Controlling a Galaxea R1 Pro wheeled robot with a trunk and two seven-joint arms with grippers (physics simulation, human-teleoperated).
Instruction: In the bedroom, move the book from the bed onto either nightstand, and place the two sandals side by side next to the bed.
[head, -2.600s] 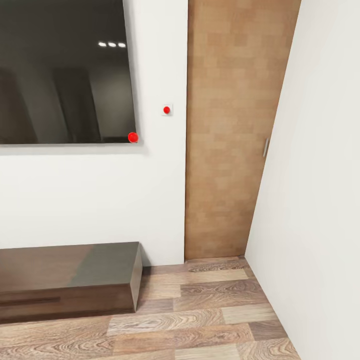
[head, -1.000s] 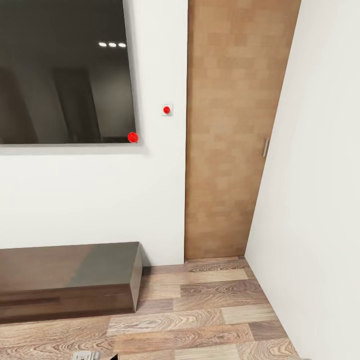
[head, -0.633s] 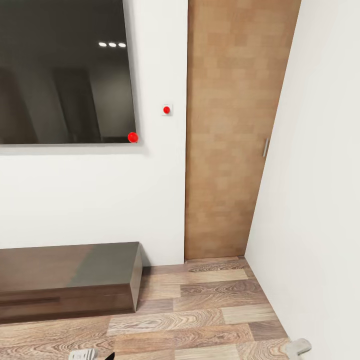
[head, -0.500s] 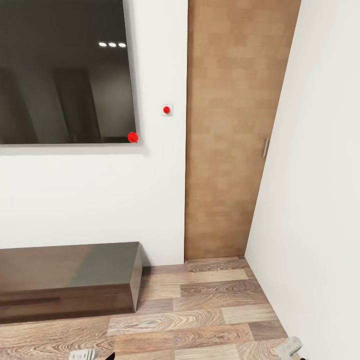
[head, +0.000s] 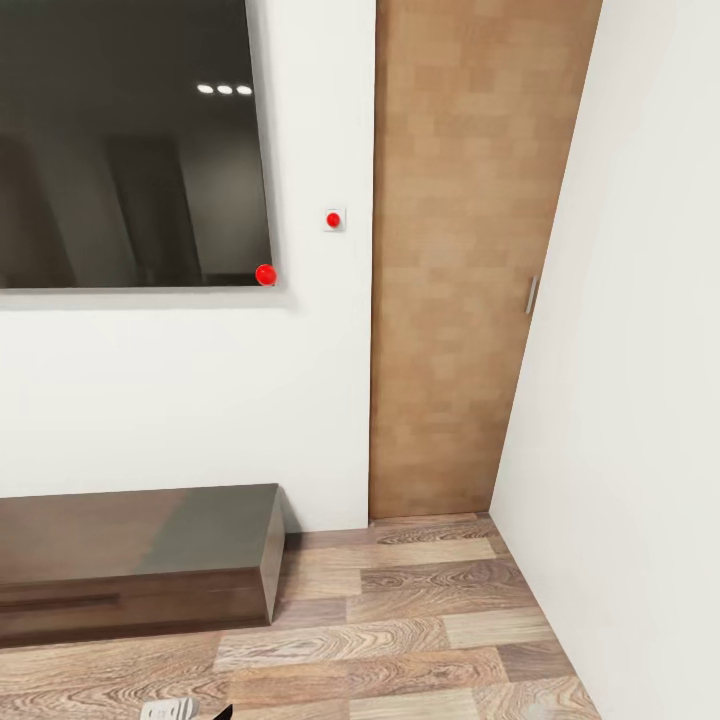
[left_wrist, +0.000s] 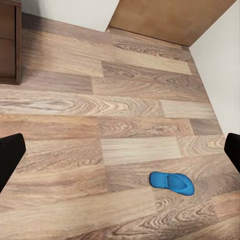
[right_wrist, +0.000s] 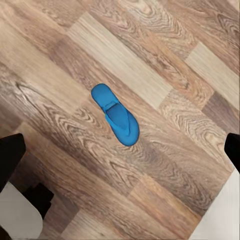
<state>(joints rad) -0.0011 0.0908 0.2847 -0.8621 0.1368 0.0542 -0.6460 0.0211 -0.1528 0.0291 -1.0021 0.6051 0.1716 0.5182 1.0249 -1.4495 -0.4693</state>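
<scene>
On the wood-plank floor below both arms lay one blue sandal, flat and sole-down, with nothing touching it. Through the right wrist camera it sat almost centred between the two dark fingertips at the picture's edges, so the right gripper hung nearly straight above it, jaws spread wide and empty. The sandal's long axis ran on a diagonal to the line between those fingertips, so the wrist would probably need to turn before closing across its narrow width. Through the left wrist camera the same sandal appeared smaller and off to one side; the left gripper, also spread and empty, looked farther away. The right arm seemed the better placed. Ahead, the head camera showed a white wall, a wooden door and a low dark cabinet.
</scene>
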